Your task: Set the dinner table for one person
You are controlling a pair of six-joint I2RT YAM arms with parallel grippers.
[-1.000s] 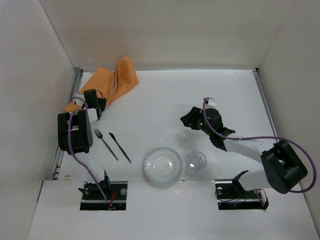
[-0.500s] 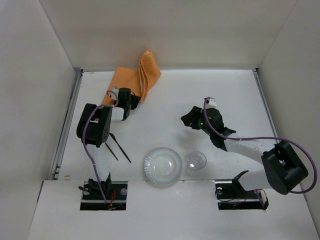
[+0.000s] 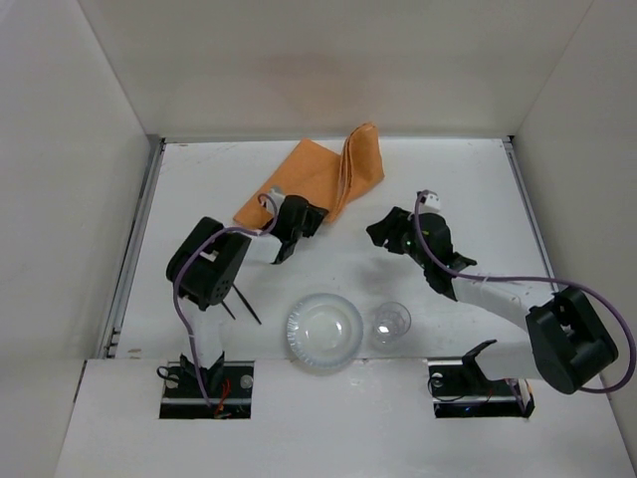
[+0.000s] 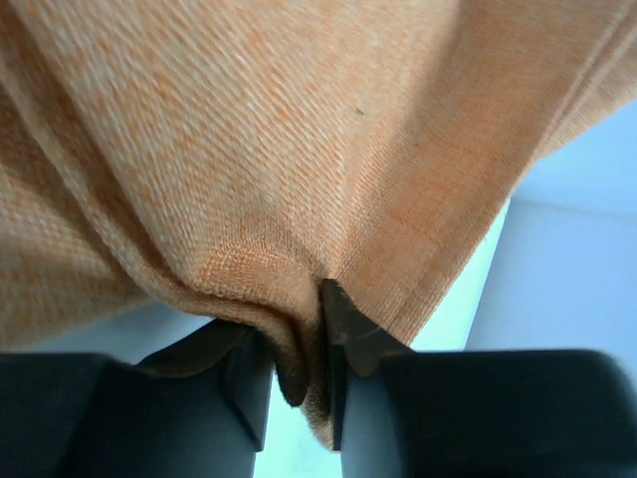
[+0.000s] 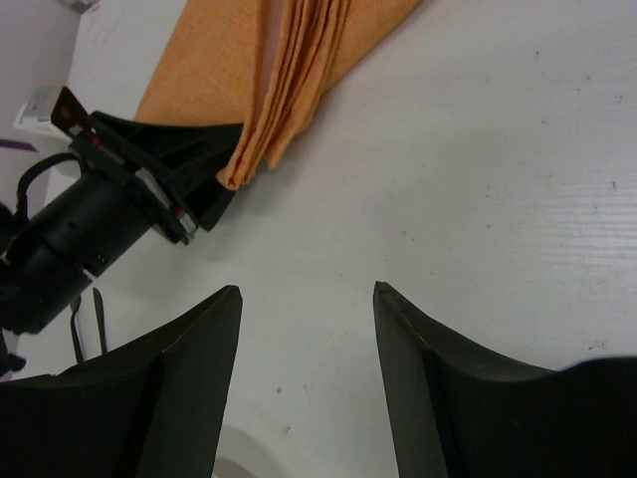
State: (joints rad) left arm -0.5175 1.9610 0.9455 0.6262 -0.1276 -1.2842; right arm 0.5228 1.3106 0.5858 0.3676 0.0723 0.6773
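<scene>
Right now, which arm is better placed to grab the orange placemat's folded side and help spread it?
Probably right: the right gripper is open, empty and pointed at the folds of the placemat. The left gripper is clamped on the placemat, so it cannot regrasp without letting go.

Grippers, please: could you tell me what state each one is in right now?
Left gripper: closed on the orange placemat.
Right gripper: open, holding nothing.
</scene>
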